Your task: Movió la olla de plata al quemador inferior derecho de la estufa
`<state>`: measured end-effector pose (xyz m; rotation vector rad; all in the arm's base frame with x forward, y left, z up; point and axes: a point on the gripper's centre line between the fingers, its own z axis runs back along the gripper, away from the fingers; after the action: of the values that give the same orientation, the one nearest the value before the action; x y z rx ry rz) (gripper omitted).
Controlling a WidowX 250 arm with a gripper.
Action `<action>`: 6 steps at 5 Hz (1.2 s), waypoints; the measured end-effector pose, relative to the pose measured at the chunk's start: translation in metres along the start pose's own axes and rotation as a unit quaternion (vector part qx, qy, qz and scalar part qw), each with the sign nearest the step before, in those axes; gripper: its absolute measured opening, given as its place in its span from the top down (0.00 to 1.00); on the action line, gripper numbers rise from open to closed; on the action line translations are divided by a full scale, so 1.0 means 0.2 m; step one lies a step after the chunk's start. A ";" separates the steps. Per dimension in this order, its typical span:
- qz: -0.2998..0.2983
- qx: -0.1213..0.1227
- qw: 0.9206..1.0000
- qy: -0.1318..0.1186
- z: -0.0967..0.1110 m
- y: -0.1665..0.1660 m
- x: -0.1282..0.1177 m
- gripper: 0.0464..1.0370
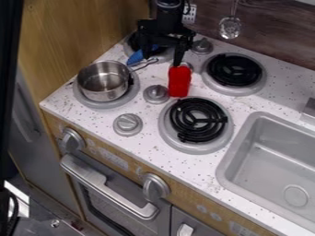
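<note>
The pot (pixel 103 82) hides much of the near left burner (pixel 98 104); the gripper (pixel 162 57) covers part of the far left burner (pixel 127 49). The picture's right edge cuts off the sink (pixel 246 173).

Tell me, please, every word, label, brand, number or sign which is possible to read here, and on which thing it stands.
None can be read.
Wooden front panel: pale printed marks, too small to read.
White plate on the back wall: dark marks, also too small.
</note>
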<state>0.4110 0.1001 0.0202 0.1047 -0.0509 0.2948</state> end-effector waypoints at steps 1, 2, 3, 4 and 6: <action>-0.002 0.001 1.000 0.029 -0.10 -0.01 -0.05 0.04; 0.005 -0.009 0.999 0.033 -0.14 0.02 -0.06 0.04; 0.045 -0.014 0.998 0.035 -0.15 0.19 -0.05 0.04; 0.065 -0.013 0.998 0.023 -0.15 0.32 -0.03 0.04; 0.093 -0.022 0.994 0.060 -0.21 0.48 -0.06 0.04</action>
<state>0.3730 0.1918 -0.0142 0.0373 0.0519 0.4856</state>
